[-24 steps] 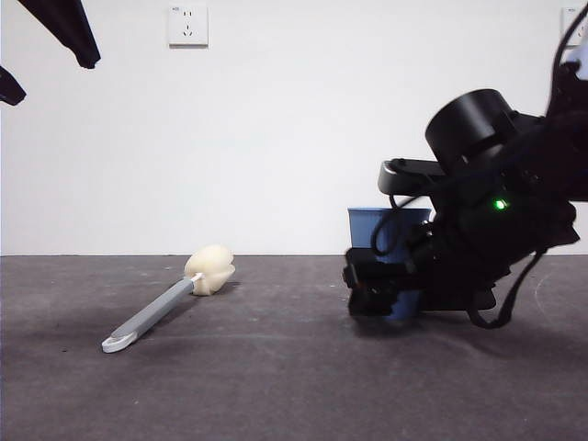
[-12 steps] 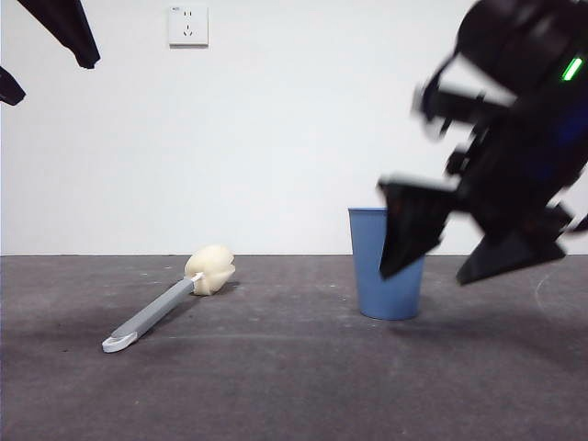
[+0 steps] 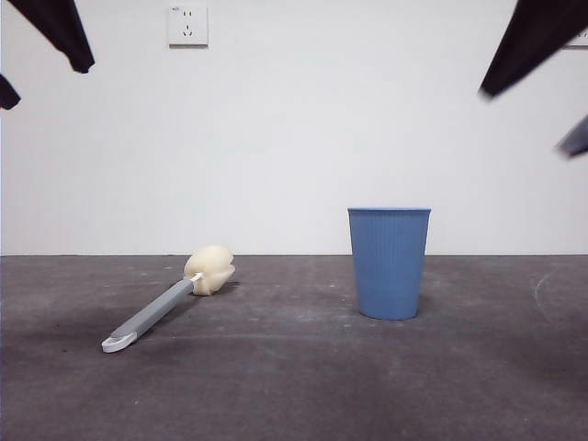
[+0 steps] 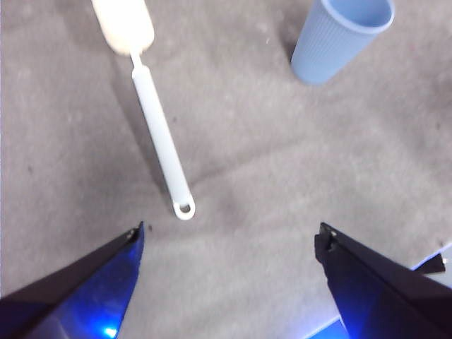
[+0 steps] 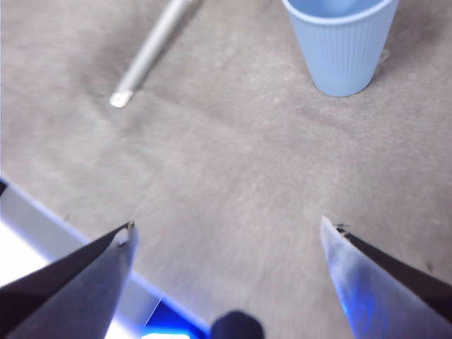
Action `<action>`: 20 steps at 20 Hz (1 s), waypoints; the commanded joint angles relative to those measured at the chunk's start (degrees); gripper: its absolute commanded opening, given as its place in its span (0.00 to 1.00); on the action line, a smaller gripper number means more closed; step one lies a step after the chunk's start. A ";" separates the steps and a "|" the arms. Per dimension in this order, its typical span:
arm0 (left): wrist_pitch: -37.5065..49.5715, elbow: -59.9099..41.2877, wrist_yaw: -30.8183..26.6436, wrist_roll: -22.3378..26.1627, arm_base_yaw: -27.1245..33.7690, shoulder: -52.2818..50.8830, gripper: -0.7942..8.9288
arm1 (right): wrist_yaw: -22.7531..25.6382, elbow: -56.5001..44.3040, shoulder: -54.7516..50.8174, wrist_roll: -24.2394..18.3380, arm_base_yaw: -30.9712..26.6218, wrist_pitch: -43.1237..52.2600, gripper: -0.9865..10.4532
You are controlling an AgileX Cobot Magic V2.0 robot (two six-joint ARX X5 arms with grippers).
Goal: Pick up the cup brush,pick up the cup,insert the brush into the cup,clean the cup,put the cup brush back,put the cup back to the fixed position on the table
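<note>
The left gripper (image 4: 229,240) has its two black jaws spread wide with nothing between them, and it hangs high above the table (image 4: 254,176), over the bare stretch just short of the brush's looped end. The right gripper (image 5: 226,236) is likewise spread wide and empty, raised well above the table with the cup (image 5: 340,44) ahead of it (this picture is somewhat blurred). In the front view both arms show only as dark tips at the top corners, far above the cup.

The cup (image 3: 389,262) stands upright on the table (image 3: 294,386), mouth up, a blue ribbed tumbler narrowing toward its base; nothing touches it. The cup brush (image 3: 165,303) lies flat on the table well apart from the cup, on the side away from the right-hand dark tips in the front view. Its cream sponge head points toward the back wall and sits nearer the cup than the rest of it; its grey handle runs slantwise away from the cup toward the camera, ending in the white loop. From the left wrist view the brush (image 4: 152,120) and the cup (image 4: 339,39) are both seen from above, clearly separate.

A white wall socket (image 3: 187,25) sits high on the wall, above and beyond the brush.
</note>
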 commanded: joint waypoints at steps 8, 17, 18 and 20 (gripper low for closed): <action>-1.77 -0.57 1.60 2.19 0.11 -0.07 0.50 | -0.07 12.26 -0.74 -3.56 0.09 -12.66 0.47; -1.99 -0.57 1.55 2.19 0.11 -0.07 0.07 | -0.15 12.41 -0.74 -3.54 0.09 -12.87 0.07; -1.99 -0.57 1.55 2.19 0.11 -0.07 0.07 | -0.11 12.41 -0.74 -3.54 0.09 -12.87 0.07; -1.99 -0.57 1.51 2.19 0.11 -0.07 0.07 | 0.02 12.41 -0.74 -3.52 0.09 -12.57 0.08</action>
